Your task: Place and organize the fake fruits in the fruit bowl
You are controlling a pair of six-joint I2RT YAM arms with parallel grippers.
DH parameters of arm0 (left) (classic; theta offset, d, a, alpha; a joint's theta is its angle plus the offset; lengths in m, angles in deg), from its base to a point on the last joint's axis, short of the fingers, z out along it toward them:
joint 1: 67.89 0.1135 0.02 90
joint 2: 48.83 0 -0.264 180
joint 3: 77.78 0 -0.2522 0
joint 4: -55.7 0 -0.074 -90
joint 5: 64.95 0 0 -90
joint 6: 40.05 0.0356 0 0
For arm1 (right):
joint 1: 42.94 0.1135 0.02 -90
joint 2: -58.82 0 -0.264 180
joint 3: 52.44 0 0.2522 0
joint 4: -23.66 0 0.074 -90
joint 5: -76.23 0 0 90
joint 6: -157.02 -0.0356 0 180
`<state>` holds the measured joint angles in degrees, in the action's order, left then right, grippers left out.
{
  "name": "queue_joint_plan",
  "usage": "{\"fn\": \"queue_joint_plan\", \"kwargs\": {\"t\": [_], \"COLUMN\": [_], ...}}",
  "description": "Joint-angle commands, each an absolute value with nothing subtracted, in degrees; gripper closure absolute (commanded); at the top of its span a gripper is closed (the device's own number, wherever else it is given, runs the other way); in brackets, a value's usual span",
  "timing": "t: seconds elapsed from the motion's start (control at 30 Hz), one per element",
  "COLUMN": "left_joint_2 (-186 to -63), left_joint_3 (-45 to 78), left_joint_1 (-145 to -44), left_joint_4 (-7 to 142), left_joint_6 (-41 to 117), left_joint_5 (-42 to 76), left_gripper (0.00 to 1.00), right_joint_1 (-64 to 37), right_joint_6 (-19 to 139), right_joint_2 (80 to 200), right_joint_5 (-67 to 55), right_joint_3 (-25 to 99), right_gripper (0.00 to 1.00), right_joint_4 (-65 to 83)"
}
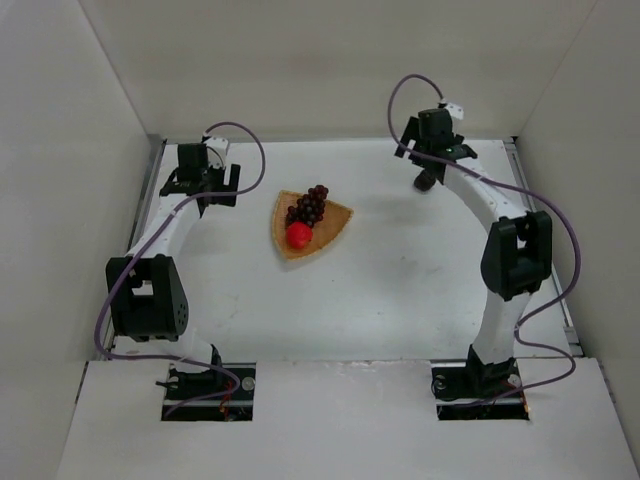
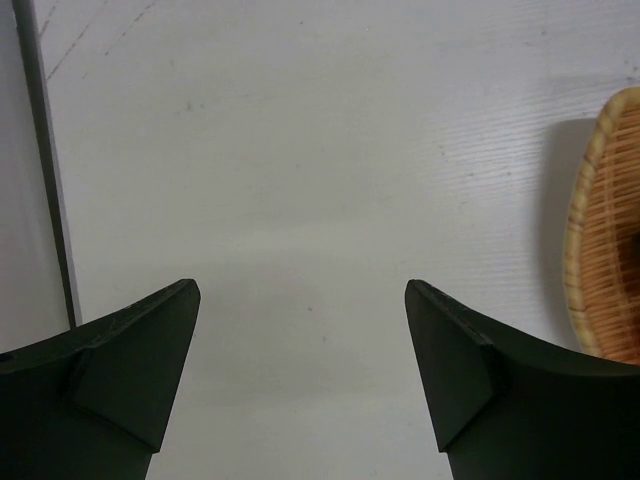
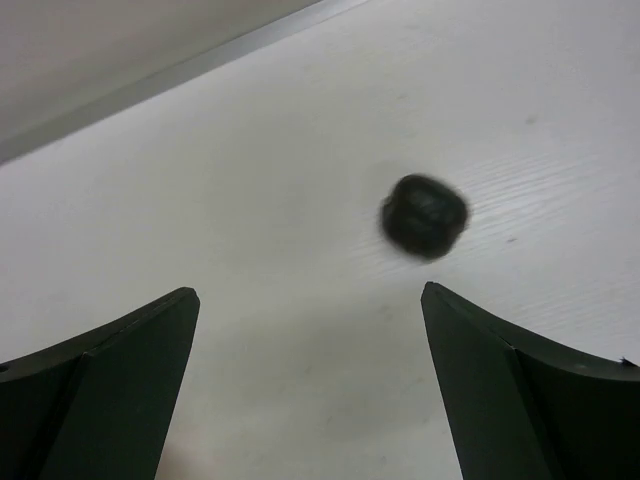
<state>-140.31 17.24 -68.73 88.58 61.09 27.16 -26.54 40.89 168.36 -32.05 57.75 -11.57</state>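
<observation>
Lying just ahead of the right tool point(image 3: 308, 292) and slightly to its right, the small blackish fruit point(image 3: 424, 215) rests on bare white counter point(image 3: 300, 150), roundish, with free room all round. Both tools stand spread and empty. The left tool point(image 2: 300, 285) hangs beside the fruit bowl point(image 1: 330, 238), well apart from that fruit.

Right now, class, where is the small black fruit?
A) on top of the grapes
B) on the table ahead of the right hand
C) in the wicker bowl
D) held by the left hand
B: the black fruit lies on the table ahead of the open right hand; the bowl holds only grapes and a red fruit.
</observation>
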Motion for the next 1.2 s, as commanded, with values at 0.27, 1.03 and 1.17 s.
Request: {"fn": "queue_joint_plan", "kwargs": {"t": [0.27, 1.03, 1.17], "left_joint_2": [-143.57, -147.26, -147.18], "left_joint_3": [14.72, 11.64, 11.64], "left_joint_1": [-66.18, -62.40, -61.96], "left_joint_4": [87.92, 89.68, 89.68], "left_joint_6": [61.20, 61.73, 61.73], "left_joint_5": [27.87, 28.74, 28.75], "left_gripper": [0.16, 0.15, 0.15], "right_joint_1": [-32.88, -37.80, -37.63], "right_joint_6": [25.54, 19.47, 19.38], "right_joint_2": [183.97, 192.86, 193.82], "right_joint_5": [-36.35, -31.70, -30.21], "right_joint_3": [67.76, 75.41, 75.58], "right_gripper": [0.00, 0.13, 0.40], "right_joint_4": [-13.12, -19.54, -20.68]}}
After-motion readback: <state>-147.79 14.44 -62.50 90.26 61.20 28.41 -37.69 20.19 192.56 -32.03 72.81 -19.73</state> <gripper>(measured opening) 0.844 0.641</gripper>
